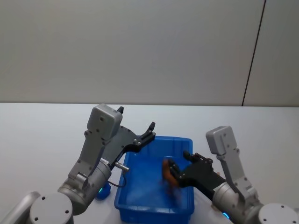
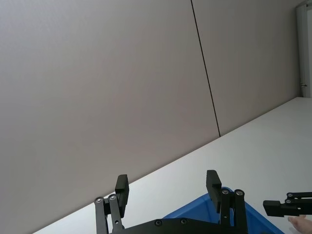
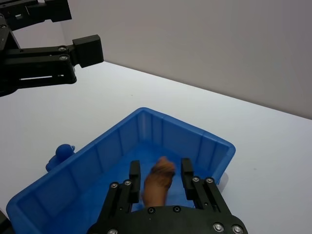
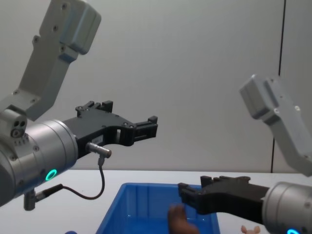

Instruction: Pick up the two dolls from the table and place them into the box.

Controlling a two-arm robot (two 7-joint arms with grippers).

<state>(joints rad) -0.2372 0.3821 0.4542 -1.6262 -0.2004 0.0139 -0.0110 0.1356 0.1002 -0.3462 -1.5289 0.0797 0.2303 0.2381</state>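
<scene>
The right gripper [image 3: 161, 165] hangs just above the inside of the box [image 3: 161, 131]. Its jaws are spread a little wider than the reddish-brown doll [image 3: 158, 185] between them. The doll looks loose rather than pinched, low over the blue floor, so I judge it is being let go into the bin at this moment. The left gripper [image 2: 167, 189] has its jaws wide apart with nothing between them. It is raised above the box's far left corner and points out over the table [image 3: 146, 87]. The pale pink doll [image 4: 251, 228] lies on the table just beside the box's right wall, under the right arm, and is not yet picked up. By this reading the task is about half done. The first doll is in or all but in the box, and the second has yet to be grasped, lifted over the rim and released. A small blue object [image 3: 61, 153] sits on the table against the box's left side.
</scene>
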